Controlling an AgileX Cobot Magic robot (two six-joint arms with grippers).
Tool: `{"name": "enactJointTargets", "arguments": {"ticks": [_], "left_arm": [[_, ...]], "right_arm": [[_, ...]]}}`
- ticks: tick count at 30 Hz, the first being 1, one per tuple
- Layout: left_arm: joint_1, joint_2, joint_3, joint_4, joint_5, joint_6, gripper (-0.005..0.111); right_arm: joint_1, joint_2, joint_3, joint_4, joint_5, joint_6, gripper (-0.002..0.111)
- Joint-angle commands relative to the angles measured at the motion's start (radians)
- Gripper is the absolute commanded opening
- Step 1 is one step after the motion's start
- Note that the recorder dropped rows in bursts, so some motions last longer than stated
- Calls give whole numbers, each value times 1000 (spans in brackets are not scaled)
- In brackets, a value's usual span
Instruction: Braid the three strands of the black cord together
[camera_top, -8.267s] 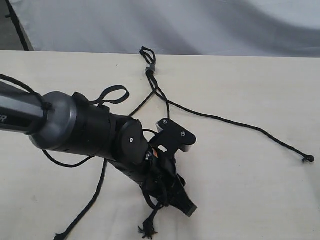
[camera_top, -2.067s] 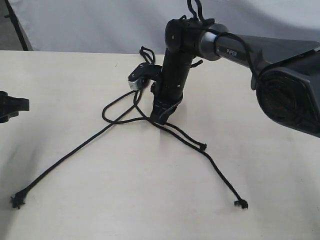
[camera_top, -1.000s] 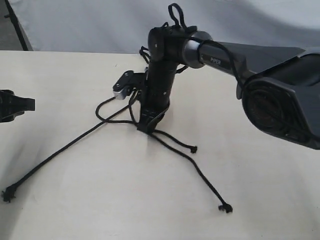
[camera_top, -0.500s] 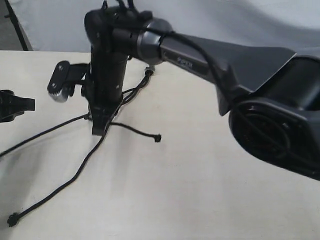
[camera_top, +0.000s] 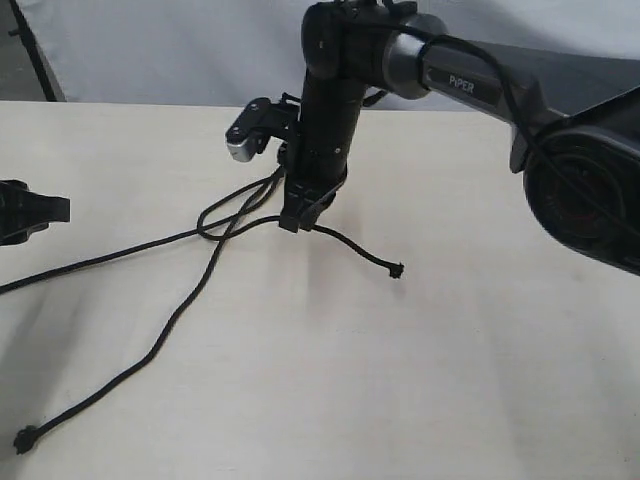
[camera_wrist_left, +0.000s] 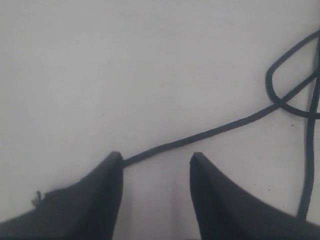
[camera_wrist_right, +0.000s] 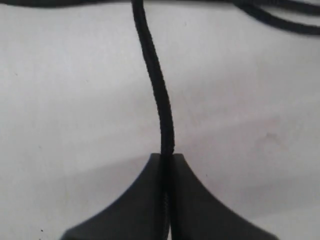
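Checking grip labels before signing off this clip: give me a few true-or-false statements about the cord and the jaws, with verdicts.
1. The right jaws are shut on a strand. True.
2. The left jaws hold a strand. False: they stand open, with nothing between them.
3. The exterior view shows all three strand ends. False: one strand runs off that view's left edge.
4. The short strand ends free on the table. True.

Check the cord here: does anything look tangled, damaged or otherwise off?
No damage shows. The three strands cross in one loose, slack loop on the table beside the right gripper rather than a tight braid. That gripper is shut on one strand; the left gripper is open.
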Motion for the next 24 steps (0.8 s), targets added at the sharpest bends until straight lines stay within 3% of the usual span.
{"name": "enactJointTargets", "arguments": {"ticks": [1,13,16,18,20,22,24], "left_arm": [[-6,-5,8,-4,2,2,42],[-6,-5,8,15,13,2,42],[-8,0,8,15,110,25,42],[-46,42,8,15,97,25,42],[-87,121,8,18,-1,25,41],[-92,199,-4,18,-60,14,28],[-92,237,-16,18,-51,3,5]], "right_arm": [[-46,7,41,22,4,14,0],[-80,-49,62,100,4,63,0],[-94,-64,62,104,4,63,0],[-94,-60,62,104,4,63,0],[-92,-60,62,110,4,63,0],[-92,-60,62,120,4,63,0],[-92,-60,62,120,4,63,0]]}}
